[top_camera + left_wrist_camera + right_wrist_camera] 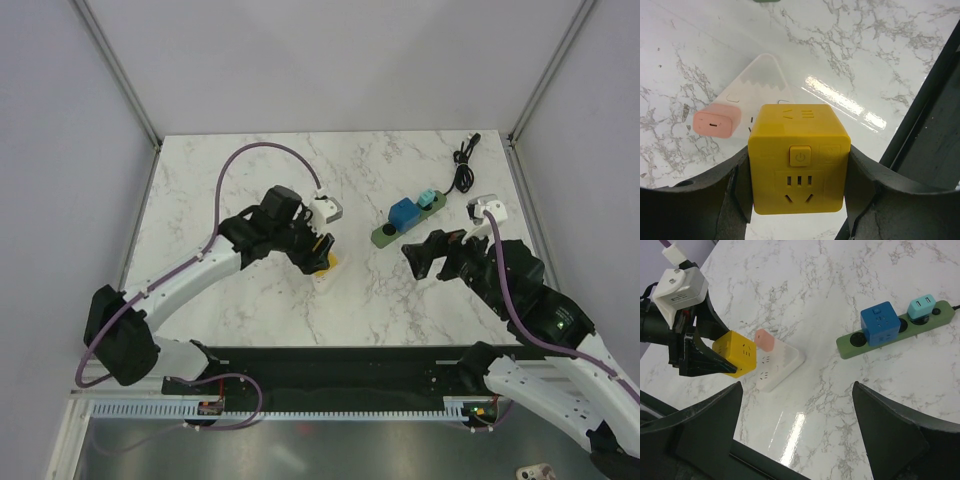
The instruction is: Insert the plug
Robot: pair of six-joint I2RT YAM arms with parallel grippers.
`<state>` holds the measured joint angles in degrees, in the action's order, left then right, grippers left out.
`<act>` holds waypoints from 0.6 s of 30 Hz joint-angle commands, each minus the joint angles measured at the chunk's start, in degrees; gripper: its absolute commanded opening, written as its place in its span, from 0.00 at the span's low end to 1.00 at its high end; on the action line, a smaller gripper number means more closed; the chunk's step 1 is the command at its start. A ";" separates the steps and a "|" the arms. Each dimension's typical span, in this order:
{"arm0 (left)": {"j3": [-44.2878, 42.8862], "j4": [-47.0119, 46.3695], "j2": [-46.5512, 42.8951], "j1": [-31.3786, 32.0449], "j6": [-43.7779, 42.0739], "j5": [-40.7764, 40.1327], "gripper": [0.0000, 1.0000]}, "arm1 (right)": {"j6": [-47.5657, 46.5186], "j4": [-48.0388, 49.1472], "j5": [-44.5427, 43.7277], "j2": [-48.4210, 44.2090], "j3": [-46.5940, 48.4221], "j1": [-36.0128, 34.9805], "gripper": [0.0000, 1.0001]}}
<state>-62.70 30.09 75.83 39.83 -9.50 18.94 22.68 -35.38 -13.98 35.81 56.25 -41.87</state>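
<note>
Left gripper [318,252] pinches the yellow plastic cube plug [799,165] by two side faces. Prongs hidden, presumably facing down. The cube sits at the end of the white wedge-shaped power strip [777,365], beside its pink adapter [717,122], I judge to line up a free socket. Contact unclear. Right gripper [797,425] spread wide, empty, well apart, probably kept clear
</note>
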 commanded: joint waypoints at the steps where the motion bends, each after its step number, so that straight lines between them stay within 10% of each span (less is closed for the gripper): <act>1: -3.66 -0.91 3.35 0.07 -2.28 -1.36 0.02 | -1.85 -2.33 -2.72 -1.00 -1.05 0.12 0.98; 18: -2.26 -3.45 11.09 0.24 -0.96 0.40 0.02 | -3.43 -3.12 -2.63 -2.94 -1.58 0.03 0.98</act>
<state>-63.53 29.43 86.52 39.86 -9.50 18.28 20.23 -38.61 -15.46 32.95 54.41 -41.87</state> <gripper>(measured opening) 0.664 0.982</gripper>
